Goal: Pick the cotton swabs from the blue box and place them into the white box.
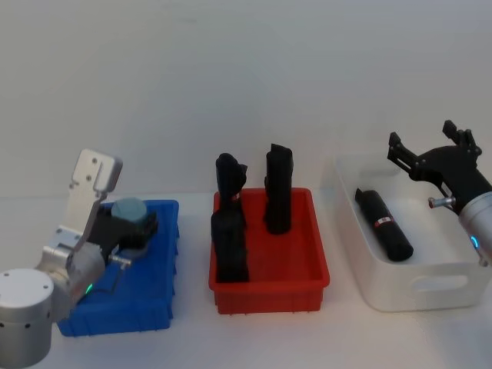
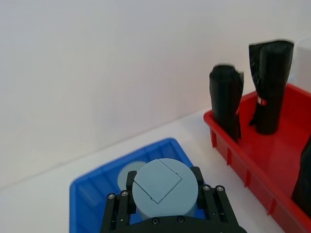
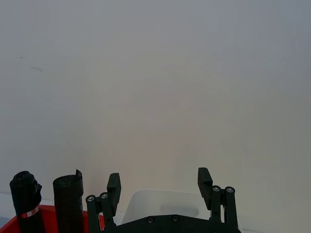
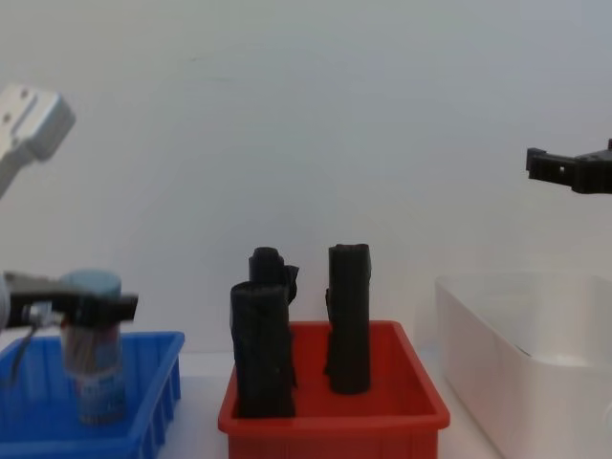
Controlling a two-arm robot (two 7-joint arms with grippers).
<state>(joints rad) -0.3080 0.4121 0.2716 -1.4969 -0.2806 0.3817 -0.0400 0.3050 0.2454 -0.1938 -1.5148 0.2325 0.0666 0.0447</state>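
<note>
My left gripper [image 1: 135, 224] is shut on a cotton swabs jar [image 1: 129, 209] with a pale grey-blue lid, held upright over the blue box [image 1: 157, 300]. From the chest the jar [image 4: 94, 359] hangs with its base down inside the blue box [image 4: 158, 382]. The left wrist view shows the lid [image 2: 164, 187] between my left gripper [image 2: 165, 194], and a second lid [image 2: 125, 175] behind it in the blue box [image 2: 87, 194]. My right gripper [image 1: 432, 154] hovers open and empty above the white box [image 1: 415, 288], and is seen also as the right gripper [image 3: 159, 187] over the white box [image 3: 165, 201].
A red bin [image 1: 269, 278] stands between the two boxes with three tall black rolls [image 1: 278, 188] upright in it. Another black roll [image 1: 384, 224] lies in the white box. A plain wall runs behind the table.
</note>
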